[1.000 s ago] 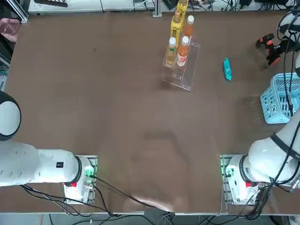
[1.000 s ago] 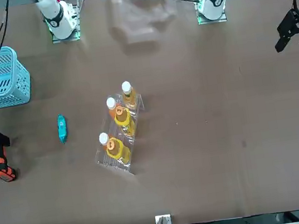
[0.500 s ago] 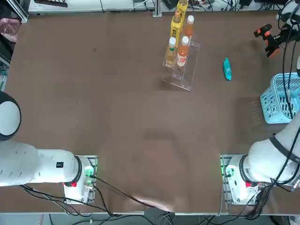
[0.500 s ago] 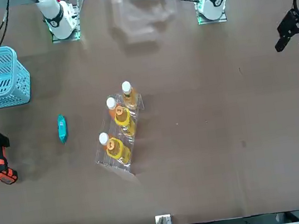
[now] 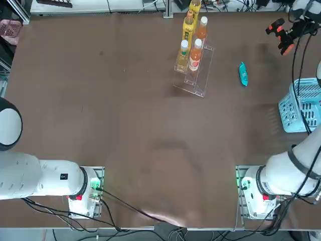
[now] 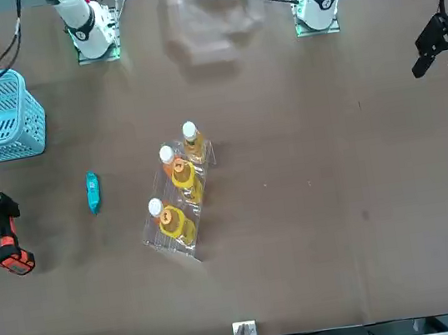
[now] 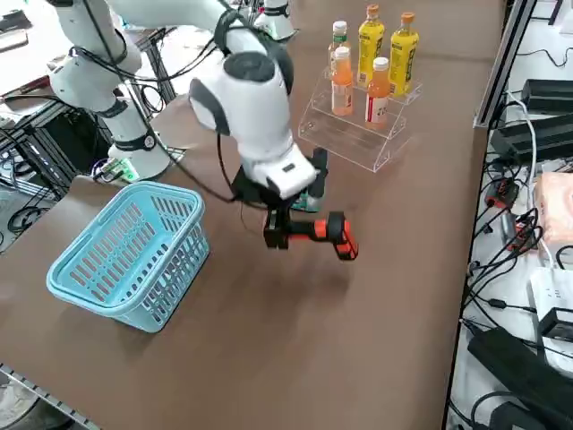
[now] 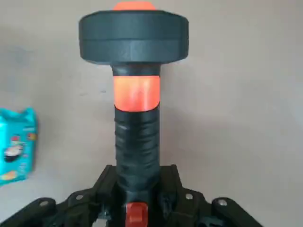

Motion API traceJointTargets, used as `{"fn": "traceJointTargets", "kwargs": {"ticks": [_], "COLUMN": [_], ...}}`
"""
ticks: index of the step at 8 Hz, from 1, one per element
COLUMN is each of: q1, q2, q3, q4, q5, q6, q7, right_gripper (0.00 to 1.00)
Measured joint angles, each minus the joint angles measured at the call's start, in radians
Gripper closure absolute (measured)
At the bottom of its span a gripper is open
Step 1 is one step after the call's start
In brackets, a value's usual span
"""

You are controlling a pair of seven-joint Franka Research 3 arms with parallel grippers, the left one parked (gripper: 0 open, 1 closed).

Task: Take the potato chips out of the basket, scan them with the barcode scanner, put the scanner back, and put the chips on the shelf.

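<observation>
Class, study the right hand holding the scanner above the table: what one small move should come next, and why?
Probably swing the scanner toward the chips and aim it at the packet. The right hand is shut on the scanner, held off the table, while the chips lie out of the basket, apparently not yet under the scanner.

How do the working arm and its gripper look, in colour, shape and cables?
The right arm has smooth, rounded white shells with black bands at the joints. Black cables hang loosely along it. The right gripper is black and angular. The arm's base glows green.
</observation>
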Motion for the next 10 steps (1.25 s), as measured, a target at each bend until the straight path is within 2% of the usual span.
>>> {"fn": "traceJointTargets", "kwargs": {"ticks": [3,5,7,10], "q1": [0.156,0.250,0.313,0.413], "q2": [-0.191,-0.289,-0.338,-0.359], "q3": [0.002,0.004,0.005,0.007], "q4": [-0.232,-0.367,-0.435,-0.464], "q5": [-0.138,-0.165,-0.166,-0.168], "q6": [-0.011,-0.014,-0.041,-0.105], "q7": [0.369,0.571,0.721,0.909], "right_gripper": [0.59,0.59,0.59,0.59]}}
